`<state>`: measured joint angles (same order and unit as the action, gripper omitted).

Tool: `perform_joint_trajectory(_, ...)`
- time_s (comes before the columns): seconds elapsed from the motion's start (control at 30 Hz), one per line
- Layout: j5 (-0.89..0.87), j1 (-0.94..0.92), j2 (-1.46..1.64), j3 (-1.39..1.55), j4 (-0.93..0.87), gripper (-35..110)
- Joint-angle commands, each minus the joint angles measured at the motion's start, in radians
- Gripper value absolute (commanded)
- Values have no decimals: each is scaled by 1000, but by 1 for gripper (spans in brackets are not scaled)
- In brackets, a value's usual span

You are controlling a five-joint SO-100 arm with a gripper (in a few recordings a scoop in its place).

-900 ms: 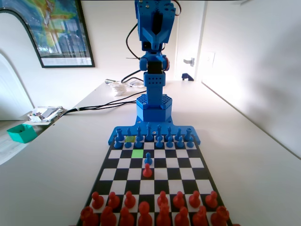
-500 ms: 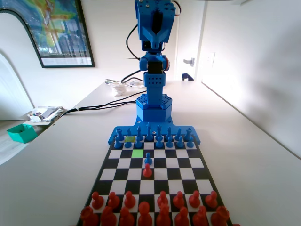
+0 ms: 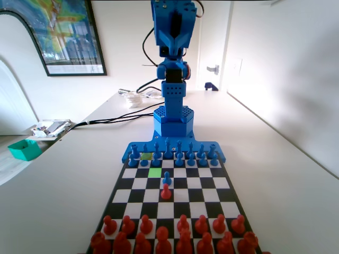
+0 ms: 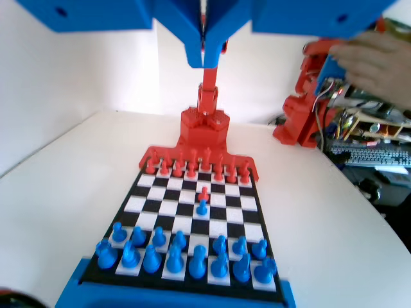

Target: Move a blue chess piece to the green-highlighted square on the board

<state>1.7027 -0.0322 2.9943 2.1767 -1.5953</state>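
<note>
The board (image 3: 212,182) lies lengthwise with a blue ledge (image 3: 175,150) at its far end. One bright green square (image 3: 154,172) sits just in front of the blue pawn row (image 3: 179,159), with nothing on it. A lone blue pawn (image 3: 167,180) stands one square nearer and to the right, facing a red pawn (image 3: 166,191). My gripper (image 3: 172,50) hangs high above the arm's base, well away from every piece. In the wrist view its jaws (image 4: 204,58) are pressed together with nothing between them, above the board (image 4: 144,205) and the lone blue pawn (image 4: 201,207).
A duller yellow-green square (image 3: 146,156) lies in the blue back row, left of the green one. Red pieces (image 3: 183,225) fill the near rows. Cables (image 3: 114,117) run over the table to the left, where a green tray (image 3: 24,149) stands at the edge.
</note>
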Motion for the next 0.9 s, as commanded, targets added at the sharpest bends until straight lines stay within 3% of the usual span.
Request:
perform_joint_trajectory(0.0,-9,-3,-107,-100,-37,1)
perform_joint_trajectory(0.37,74,-61,-517,-229,-41,1)
perform_joint_trajectory(0.87,163,-305,-954,-299,17,1)
